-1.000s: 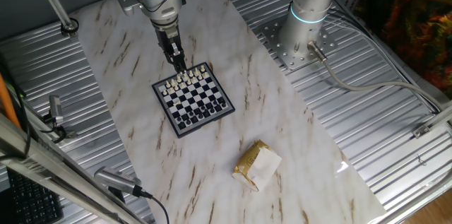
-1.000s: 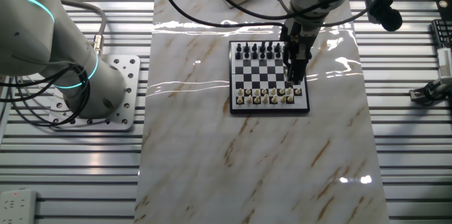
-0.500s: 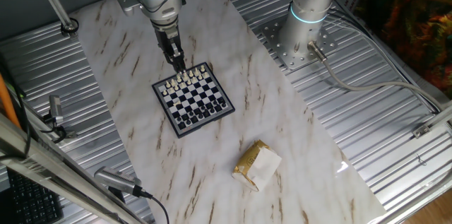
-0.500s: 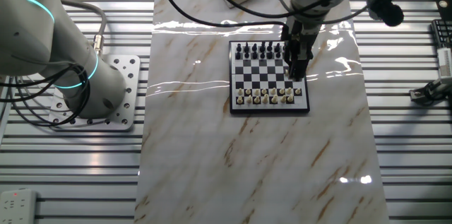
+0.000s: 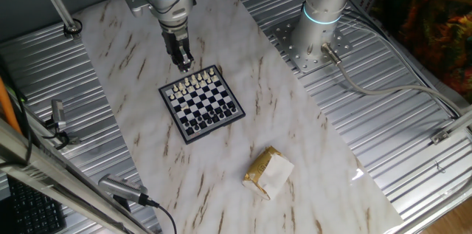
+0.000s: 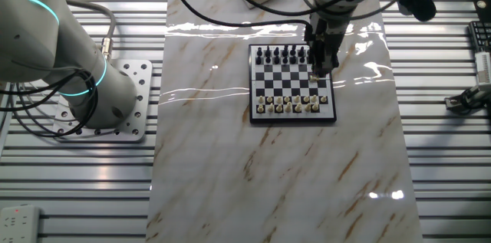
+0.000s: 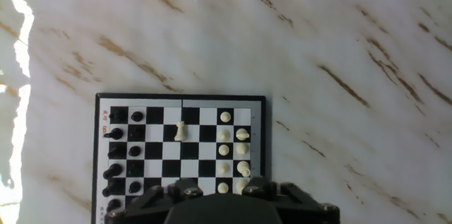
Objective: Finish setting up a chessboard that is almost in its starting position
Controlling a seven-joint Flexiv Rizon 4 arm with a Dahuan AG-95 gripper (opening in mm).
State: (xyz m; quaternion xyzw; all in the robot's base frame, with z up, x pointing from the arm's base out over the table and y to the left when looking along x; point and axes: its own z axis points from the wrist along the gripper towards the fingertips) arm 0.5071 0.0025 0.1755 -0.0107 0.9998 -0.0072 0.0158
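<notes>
one fixed view, gripper: I see the gripper [image 5: 184, 63] slightly lower than half a second ago, its tip now above the far edge of the chessboard [image 5: 202, 103]
one fixed view, board: it sits mid-table on the marble top [image 5: 147, 153], square to nothing, unmoved since the earlier frame; the paper packet [image 5: 268, 173] lies well apart toward the near side, also unmoved
the other fixed view, gripper: the fingers hang over the right edge of the board, about level with the middle ranks; a second ago they reached toward the white rows, but I read this as a slight lowering
the other fixed view, pieces: black row at the far side, white rows [image 6: 294, 103] at the near side; too small to tell whether any square is missing its piece
hand view, board: the chessboard fills the lower left; one white piece [image 7: 180, 131] stands alone on a central file, apart from the white column [image 7: 224, 143] at the right
hand view, pincer state: only the dark gripper body shows at the bottom edge, fingertips hidden; I cannot tell whether it is spread, closed, or carrying anything
meaning for task: my judgement is the arm is easing down, yet that lone white piece looks out of place, so setup seems unfinished
</notes>
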